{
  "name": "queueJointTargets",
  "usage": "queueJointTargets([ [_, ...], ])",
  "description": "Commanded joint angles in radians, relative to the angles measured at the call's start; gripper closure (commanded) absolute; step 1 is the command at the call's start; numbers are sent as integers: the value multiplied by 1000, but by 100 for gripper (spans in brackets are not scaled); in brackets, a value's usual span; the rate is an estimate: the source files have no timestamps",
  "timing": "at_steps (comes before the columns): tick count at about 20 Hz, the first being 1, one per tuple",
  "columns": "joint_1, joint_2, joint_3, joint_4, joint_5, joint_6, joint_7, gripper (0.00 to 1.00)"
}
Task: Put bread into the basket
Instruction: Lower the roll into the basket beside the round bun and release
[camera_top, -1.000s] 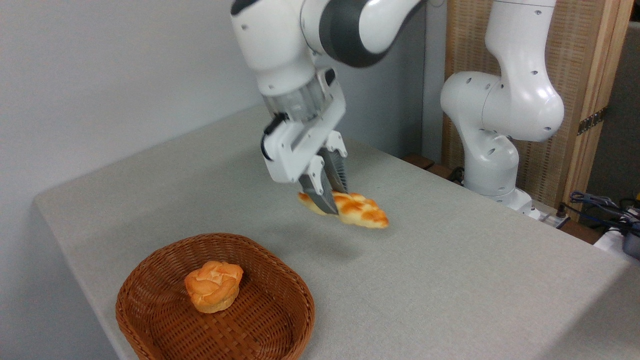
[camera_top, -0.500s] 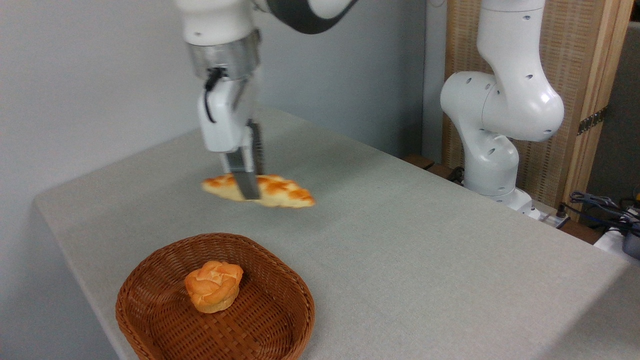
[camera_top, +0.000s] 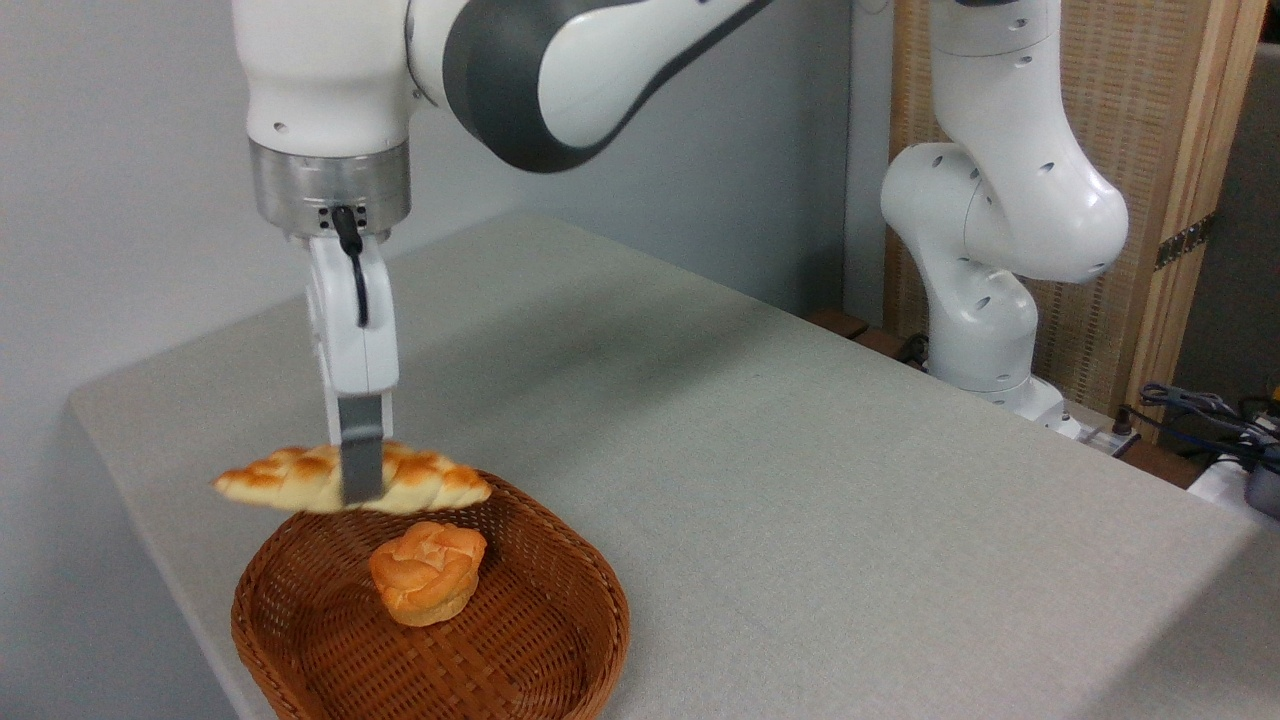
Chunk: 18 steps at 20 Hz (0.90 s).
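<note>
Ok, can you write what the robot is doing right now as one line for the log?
phase: carry | gripper: shut on bread | bread: held level above basket back rim | basket: holds round bun

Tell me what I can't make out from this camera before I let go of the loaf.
- Gripper: only the near finger shows; the far one is behind it and the loaf.
- Basket: front rim cut off by the bottom edge.
- Height of the loaf over the basket's back rim: a single view can't settle it.
- Basket floor behind the bun: hidden by the bun.
</note>
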Motion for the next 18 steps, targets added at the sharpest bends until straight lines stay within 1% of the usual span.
queueJointTargets([
  [1,-4,2,21,21,-11,28,-42,14],
  [2,-4,2,21,18,1,28,-39,5],
  [3,-4,0,21,17,34,23,-38,0],
  [4,-4,0,21,17,68,19,-39,0],
  [5,-4,-1,21,17,81,15,-39,0],
  [13,-4,-5,21,17,87,11,-49,0],
  [18,-4,-20,35,17,90,-46,-44,0],
])
